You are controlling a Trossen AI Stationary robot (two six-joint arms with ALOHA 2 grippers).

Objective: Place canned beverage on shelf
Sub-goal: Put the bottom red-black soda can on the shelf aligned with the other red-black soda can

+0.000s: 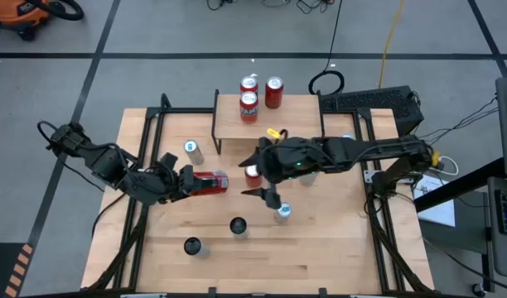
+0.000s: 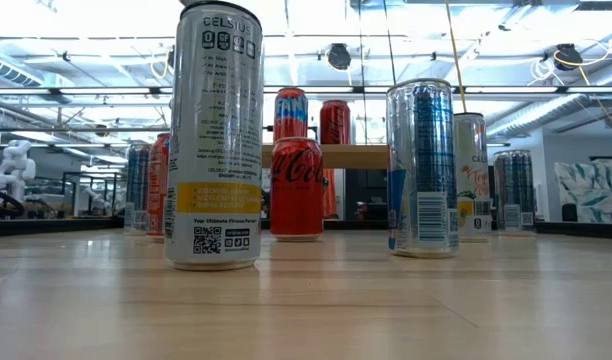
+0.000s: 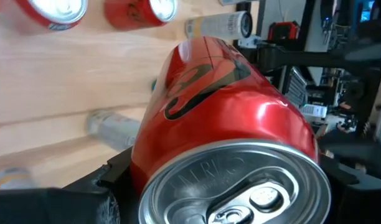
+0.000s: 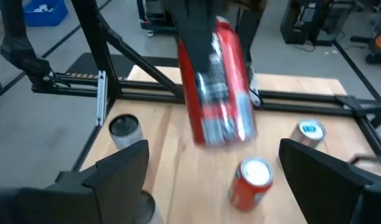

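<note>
Between the left gripper's (image 1: 190, 183) fingers, a red can (image 1: 210, 182) is being clamped around its body, the jaws standing fairly wide because the can fills them; it is hanging above the table (image 1: 320, 257), well short of the shelf (image 1: 266, 124) and off toward that shelf's left front corner. The can is lying on its side, long axis roughly level and running along the shelf's front edge, and in the left wrist view its pull-tab end (image 3: 234, 186) is facing back toward the wrist, so the base is pointing toward the right arm. The right gripper (image 1: 262, 170) is hovering just in front of the shelf with its jaws spread wide and nothing between them, above a second red can (image 1: 253, 175) standing upright on the table. On the shelf three red cans (image 1: 249, 103) are already standing at its far side, with bare wood left nearer the front. So the job looks partly done: the held can has yet to be turned upright and carried onto the shelf, and several cans standing about the table in front of the shelf are waiting, among them a tall white one (image 2: 214, 140).
</note>
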